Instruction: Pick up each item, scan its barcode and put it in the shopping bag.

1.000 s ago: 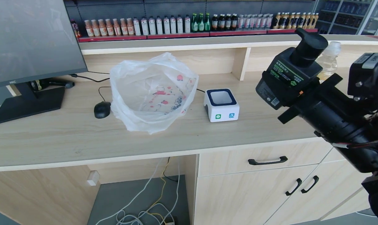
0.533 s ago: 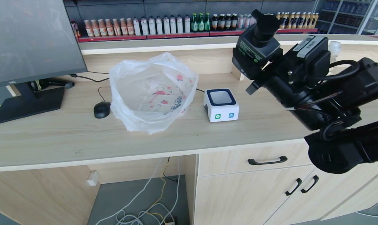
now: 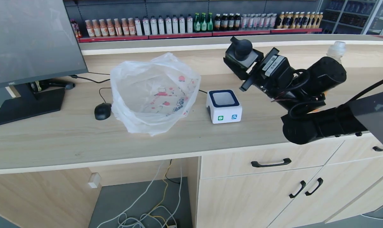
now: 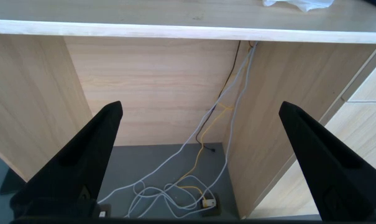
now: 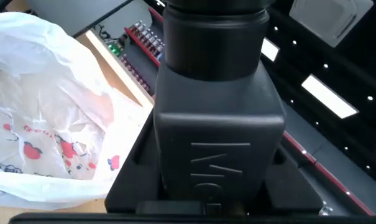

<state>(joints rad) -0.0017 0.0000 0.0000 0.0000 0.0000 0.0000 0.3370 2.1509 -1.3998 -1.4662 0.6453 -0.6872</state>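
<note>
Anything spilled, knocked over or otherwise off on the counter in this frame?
Nothing stands out. The shopping bag stands open on the counter, the scanner sits upright beside it, and no spill shows. The black bottle is tilted in the right gripper above the counter, its cap on.

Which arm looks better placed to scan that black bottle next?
Right, probably. The right gripper holds the black bottle in the air near the scanner, while the left gripper hangs open, low before the counter.
</note>
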